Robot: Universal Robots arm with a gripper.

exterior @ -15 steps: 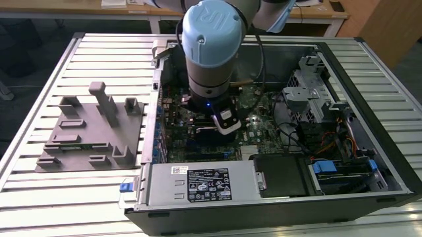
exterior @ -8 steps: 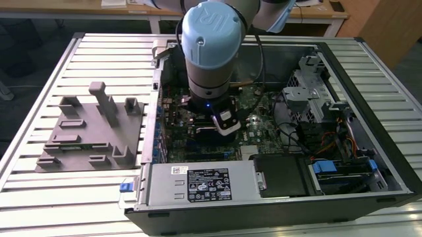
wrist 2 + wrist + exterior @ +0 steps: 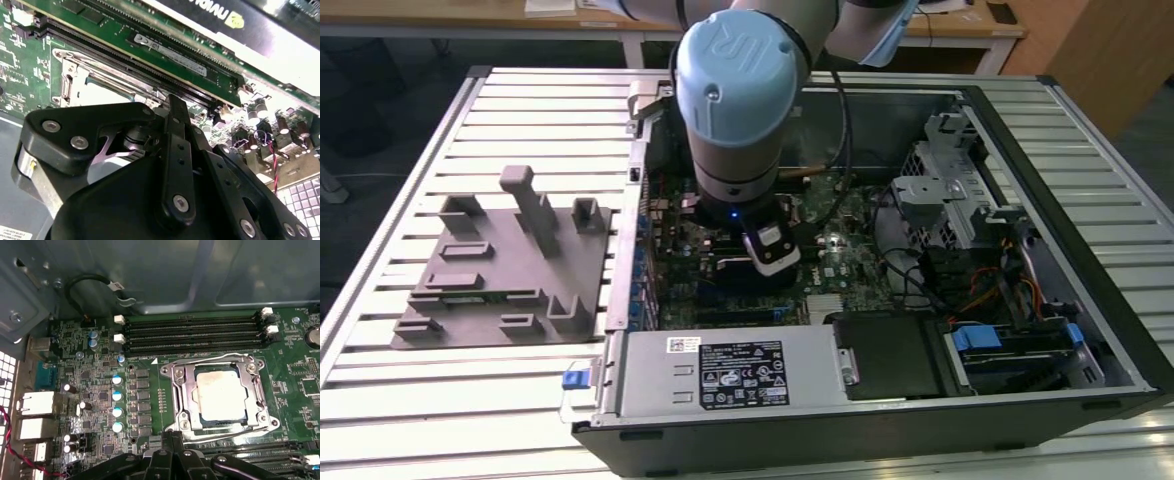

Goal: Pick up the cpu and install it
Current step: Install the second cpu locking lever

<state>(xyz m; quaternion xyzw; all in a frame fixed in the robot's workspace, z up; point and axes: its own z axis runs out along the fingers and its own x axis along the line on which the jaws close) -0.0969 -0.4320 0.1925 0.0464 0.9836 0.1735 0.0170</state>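
Aluminium-slatted bench carries an open computer case in the exterior view, with a grey fixture tray of upright posts lying beside it toward the exterior view's left. The arm reaches straight down into the case over the green motherboard, its blue-capped joint covering the spot where the fingers work. The tray is well apart from them, outside the case wall. A silver power supply sits along the near edge of the case.

In the second wrist view the gripper shows as black linkages that meet in a narrow upright bar. The fingers look pressed together with nothing between them. Just beyond their tips lies part of the metal socket frame, and past that run the long memory slots, a green memory module and a black expansion card. A twisted red and black wire runs off to one side of the fingers.

In the first wrist view the cpu lies flat in its socket on the motherboard, its pale metal top facing up, ringed by the shiny socket frame. It is just ahead of the gripper and slightly to one side, not touching it. Four black memory slots lie farther beyond the cpu, and a row of blue-topped capacitors stands on the other side of the fingers from it.
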